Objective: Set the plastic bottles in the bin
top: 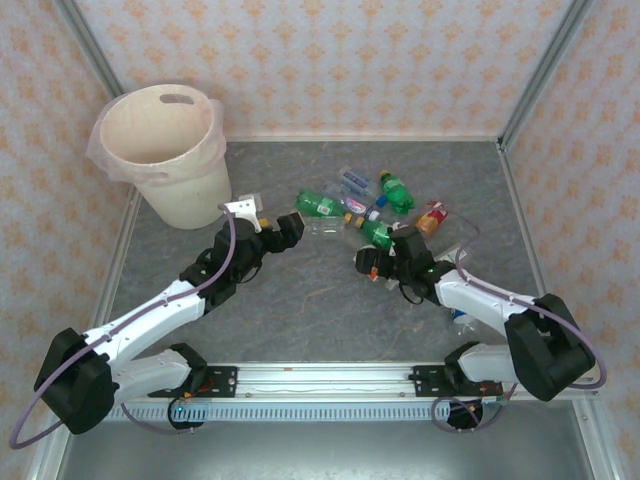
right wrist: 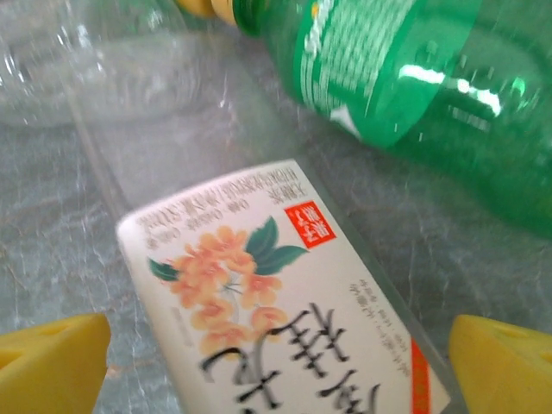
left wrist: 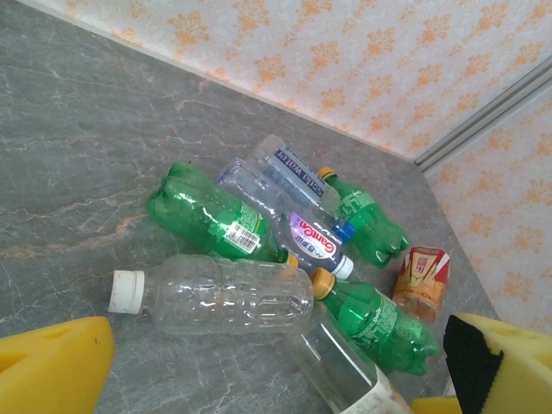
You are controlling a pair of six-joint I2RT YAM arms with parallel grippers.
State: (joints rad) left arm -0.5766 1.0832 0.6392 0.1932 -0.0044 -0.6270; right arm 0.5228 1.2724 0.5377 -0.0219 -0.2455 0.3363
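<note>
Top external view: my two arms reach over the grey table (top: 300,320) to a heap of plastic bottles (top: 372,205) lying right of centre, toward the back.
Bin: the cream bin (top: 190,190) stands upright at the far left corner, a thin liner (top: 100,135) folded over its rim, well apart from the heap.
Left pincer: my left pincer (top: 290,228) hangs at the heap's left edge, between bin and bottles, jaws spread wide with nothing in them.
Left wrist view: my yellow left pads (left wrist: 52,366) sit in the bottom corners. A white-capped clear bottle (left wrist: 216,297) lies on its side just ahead of them, cap to the left. Behind it lies a large green bottle (left wrist: 203,211), then a purple-labelled clear bottle (left wrist: 297,228). An orange bottle (left wrist: 421,280) lies farther right.
Right pincer: my right pincer (top: 372,262) is low at the heap's near edge, jaws fully apart, gripping nothing.
Right wrist view: a flower-labelled bottle (right wrist: 276,293) lies on the table between my yellow right pads (right wrist: 52,362), with a gap on either side. A shiny green bottle (right wrist: 405,78) lies just beyond it.
</note>
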